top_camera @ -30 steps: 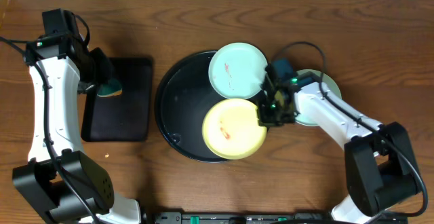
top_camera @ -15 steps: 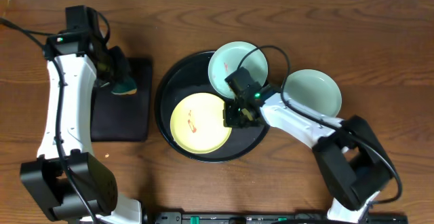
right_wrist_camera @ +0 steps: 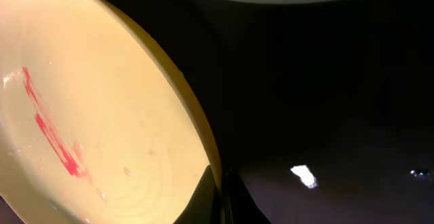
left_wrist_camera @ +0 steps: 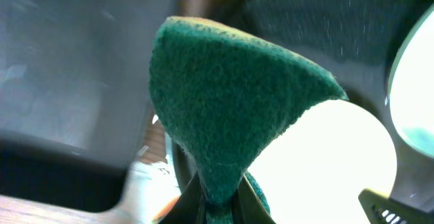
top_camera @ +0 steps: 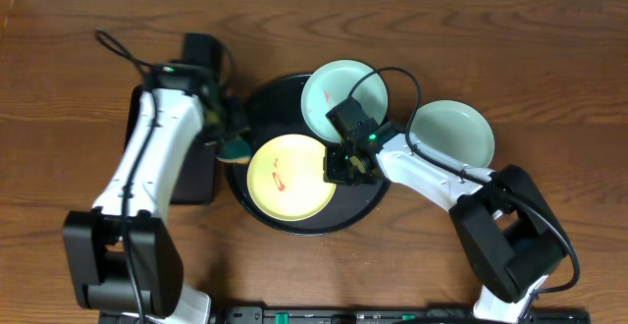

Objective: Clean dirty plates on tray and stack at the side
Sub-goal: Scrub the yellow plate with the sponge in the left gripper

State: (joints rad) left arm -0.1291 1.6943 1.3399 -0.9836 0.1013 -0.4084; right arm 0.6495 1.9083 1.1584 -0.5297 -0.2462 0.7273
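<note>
Currently clamped in the right tool (top_camera: pixel 343 170): the edge of the yellow plate (top_camera: pixel 285 179), red smear (right_wrist_camera: pixel 51 132) on its face, lying in the round black tray (top_camera: pixel 257 108) to that tool's left. Just beyond the tool, in the same tray, a mint plate (top_camera: pixel 339 98). Off to its right, on the wooden surface (top_camera: pixel 491 49), a second mint plate (top_camera: pixel 449 133). Pinched tight in the left tool (top_camera: pixel 234 145): a green sponge (top_camera: pixel 234 151), over the tray's rim, near the yellow plate.
</note>
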